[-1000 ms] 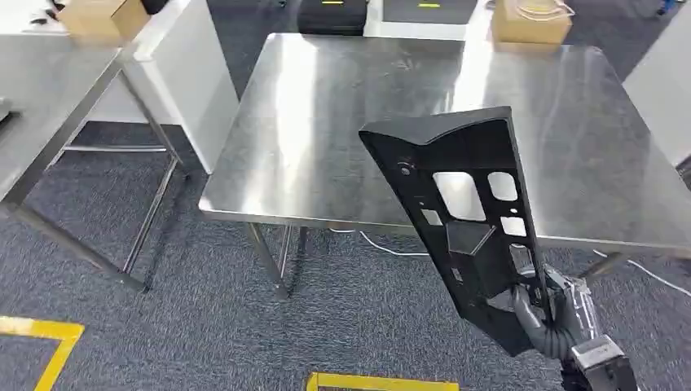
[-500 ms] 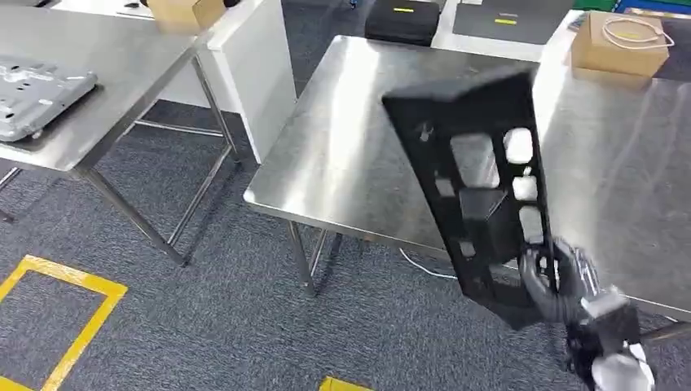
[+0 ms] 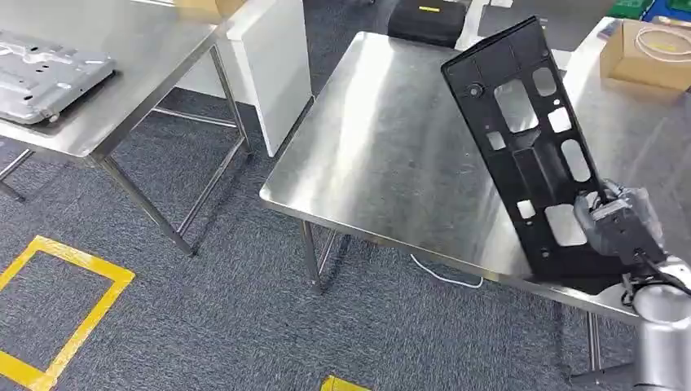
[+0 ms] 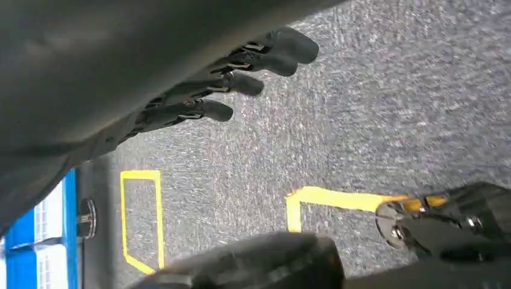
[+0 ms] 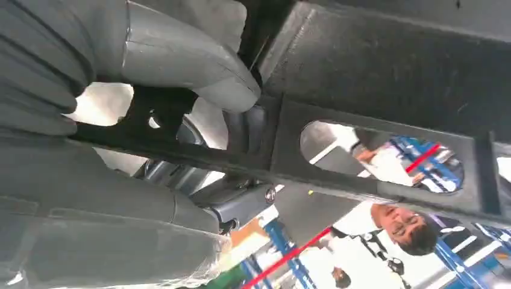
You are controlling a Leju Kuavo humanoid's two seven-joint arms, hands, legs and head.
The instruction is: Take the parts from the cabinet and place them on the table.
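Observation:
A long black plastic panel (image 3: 530,138) with several cut-out openings stands tilted over the steel table (image 3: 383,155), its lower end near the table's front right edge. My right hand (image 3: 613,226) grips that lower end. In the right wrist view the grey thumb (image 5: 187,57) presses on the black panel (image 5: 373,78). My left hand (image 4: 223,78) hangs over the carpet, its dark fingers spread and holding nothing.
A second steel table (image 3: 90,90) at the left carries a grey metal part (image 3: 49,61). A cardboard box (image 3: 648,53) sits at the far right of the near table. Yellow tape (image 3: 57,318) marks the grey carpet. A white cabinet side (image 3: 273,61) stands between the tables.
The camera has swung, shifting the whole scene. My right hand has carried the panel forward, so that it now stands over the table's front right part.

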